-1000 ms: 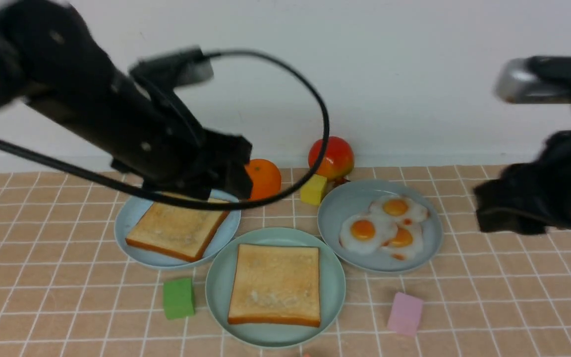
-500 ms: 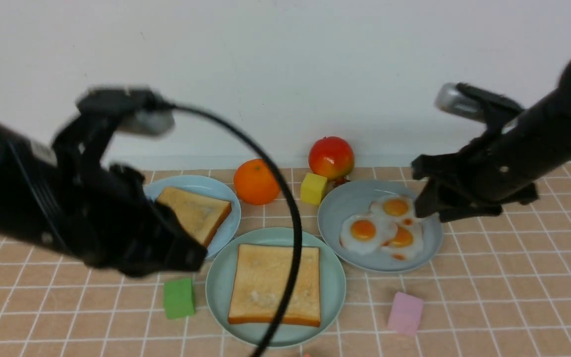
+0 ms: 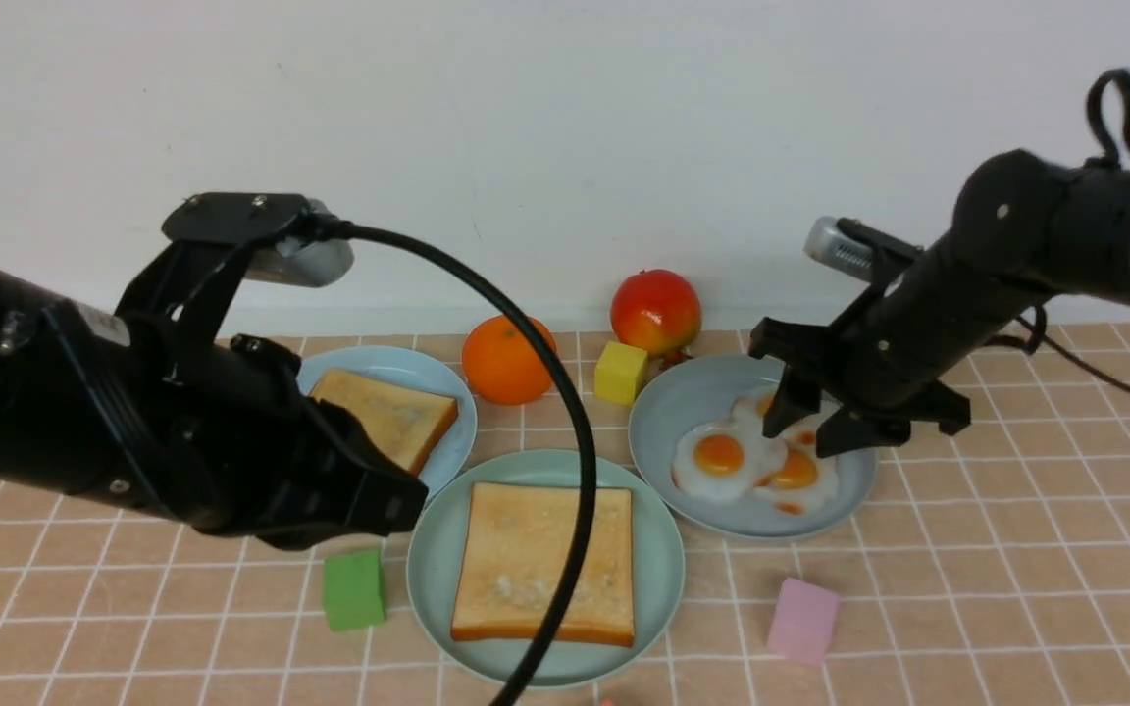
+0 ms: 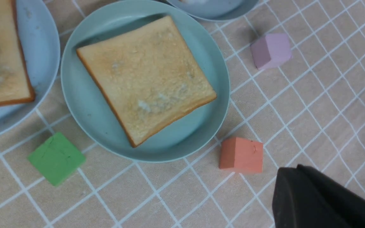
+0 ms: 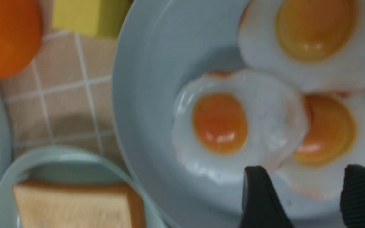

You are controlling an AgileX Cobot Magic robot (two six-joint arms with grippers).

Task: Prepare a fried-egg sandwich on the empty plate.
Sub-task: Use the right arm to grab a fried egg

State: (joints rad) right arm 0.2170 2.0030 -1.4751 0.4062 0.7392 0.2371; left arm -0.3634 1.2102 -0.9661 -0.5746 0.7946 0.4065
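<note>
The mint-green plate [image 3: 428,569] at the front centre carries one toast slice [image 3: 543,561] of the sandwich, lying flat. A second slice [image 3: 388,417] lies on the sky-blue plate [image 3: 384,361] behind it to the left, partly hidden by my left arm. Three fried eggs overlap on the grey-blue plate [image 3: 683,402]; the nearest fried egg [image 3: 719,456] lies at its left. My right gripper [image 3: 802,436] hangs open just above the eggs, its jaws astride the rear ones [image 5: 304,171]. My left gripper [image 3: 408,500] is shut on nothing, above the table left of the mint plate [image 4: 288,171].
An orange [image 3: 506,358], a red apple [image 3: 655,312] and a yellow block [image 3: 620,373] stand by the back wall. A green block [image 3: 354,588] and a pink block [image 3: 802,620] flank the mint plate. An orange-red block [image 4: 241,155] sits at the front.
My left arm pulled back from over the sky-blue plate to the front left and its gripper shut. My right arm swung in from the right and came down over the eggs, jaws spreading wider.
</note>
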